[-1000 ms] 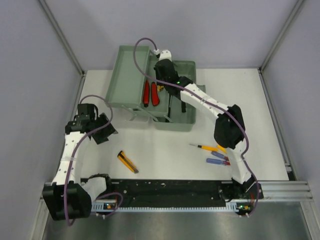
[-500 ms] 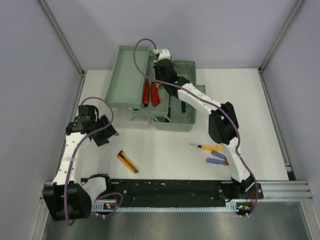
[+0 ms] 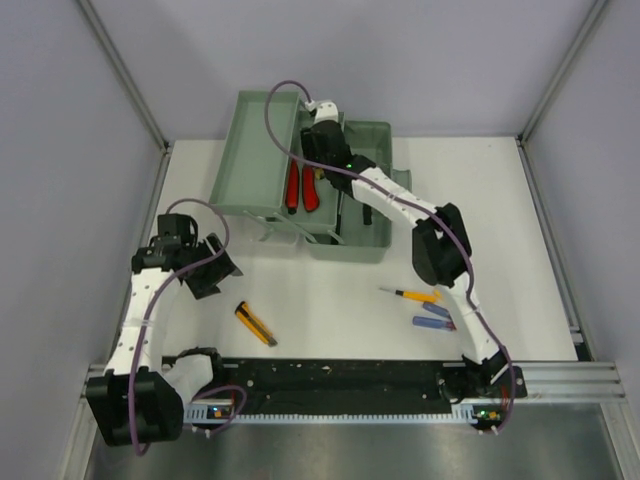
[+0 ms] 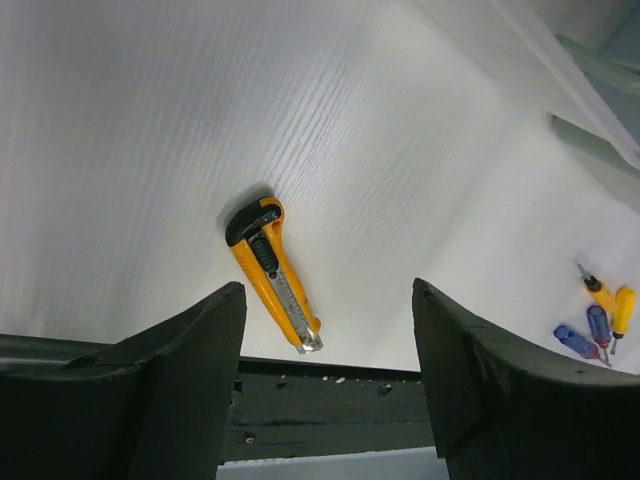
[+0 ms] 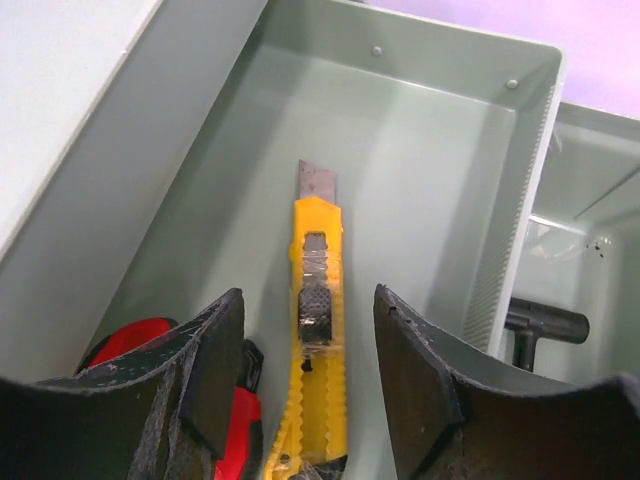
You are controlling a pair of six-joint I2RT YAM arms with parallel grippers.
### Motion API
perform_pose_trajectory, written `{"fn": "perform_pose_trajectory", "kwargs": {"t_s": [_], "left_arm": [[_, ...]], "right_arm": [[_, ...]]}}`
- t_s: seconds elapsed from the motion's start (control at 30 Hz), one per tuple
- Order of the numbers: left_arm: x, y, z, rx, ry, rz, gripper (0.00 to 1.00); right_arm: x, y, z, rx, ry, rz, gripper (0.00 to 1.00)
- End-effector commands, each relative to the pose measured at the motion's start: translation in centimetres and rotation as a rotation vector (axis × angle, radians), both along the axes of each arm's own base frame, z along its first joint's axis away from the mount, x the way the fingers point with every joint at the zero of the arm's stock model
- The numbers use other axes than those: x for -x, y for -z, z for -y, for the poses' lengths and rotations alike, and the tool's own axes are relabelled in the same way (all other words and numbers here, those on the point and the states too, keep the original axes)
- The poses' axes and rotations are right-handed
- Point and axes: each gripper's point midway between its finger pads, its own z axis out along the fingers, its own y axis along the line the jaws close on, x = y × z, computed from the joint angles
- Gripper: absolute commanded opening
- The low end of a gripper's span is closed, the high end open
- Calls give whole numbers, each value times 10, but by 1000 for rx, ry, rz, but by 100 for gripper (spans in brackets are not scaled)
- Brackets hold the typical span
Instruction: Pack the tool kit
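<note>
Sage-green plastic toolbox (image 3: 250,170) sits open at upper centre of the overhead view. The right gripper (image 5: 308,300) holds its jaws apart on either side of a yellow snap-blade knife (image 5: 318,330), which lies flat in the box's tray (image 5: 420,180), apparently delivered. The left gripper (image 4: 328,285), also apart, hovers over a yellow-and-black knife (image 4: 272,270) at lower left, probably the next pick.

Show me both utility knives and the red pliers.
Table knife (image 4: 275,280): left wrist view, middle of its yellow body.
Tray knife (image 5: 318,340): right wrist view, middle of its handle.
Red pliers (image 3: 309,190): top view, one red handle.
</note>
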Motion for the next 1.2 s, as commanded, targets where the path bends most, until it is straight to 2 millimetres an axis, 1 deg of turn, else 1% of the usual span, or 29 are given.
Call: {"fn": "perform_pose_trajectory", "kwargs": {"t_s": [0.0, 0.03, 0.07, 0.13, 0.2, 0.23, 0.27, 0.33, 0.37, 0.4, 0.47, 0.5, 0.53, 0.57, 0.63, 0.8, 0.9, 1.0, 1.17], "left_arm": [[20, 9, 6, 7, 56, -47, 71], [24, 12, 8, 13, 66, -60, 71], [28, 16, 10, 15, 73, -75, 71], [35, 23, 14, 24, 75, -107, 69], [41, 31, 16, 22, 60, -136, 66], [46, 37, 18, 26, 47, -160, 65], [49, 41, 19, 24, 42, -175, 65], [53, 50, 19, 15, 17, -205, 64], [56, 53, 25, 14, 43, -214, 63], [57, 57, 27, 10, 43, -221, 63], [53, 60, 29, -13, 48, -223, 63], [50, 62, 30, -21, 46, -221, 64], [49, 65, 32, -20, 46, -225, 64], [48, 69, 33, -16, 42, -235, 64], [49, 77, 34, -25, 32, -261, 62], [51, 84, 28, -73, -13, -276, 60], [50, 88, 27, -83, -24, -284, 61], [47, 95, 25, -98, -26, -285, 61], [42, 105, 24, -111, -44, -302, 60]], "right_arm": [[9, -108, 17, -129, 36, 135, 54], [13, -120, 19, -147, 35, 143, 54], [17, -127, 22, -154, 35, 145, 54], [28, -147, 30, -180, 37, 151, 54], [39, -160, 39, -192, 41, 151, 54], [44, -162, 43, -190, 44, 146, 54], [51, -171, 49, -197, 47, 153, 54], [65, -177, 62, -190, 60, 149, 54], [72, -184, 71, -191, 68, 159, 54], [78, -180, 79, -177, 82, 150, 54], [93, -190, 95, -171, 104, 165, 54], [99, -191, 102, -163, 107, 165, 54], [106, -196, 108, -165, 111, 174, 54], [112, -197, 113, -161, 110, 174, 55], [127, -208, 127, -168, 118, 191, 55], [152, -209, 157, -171, 167, 194, 56], [164, -203, 170, -170, 193, 189, 57], [173, -196, 181, -178, 214, 182, 57], [185, -189, 190, -180, 219, 165, 58]]}}
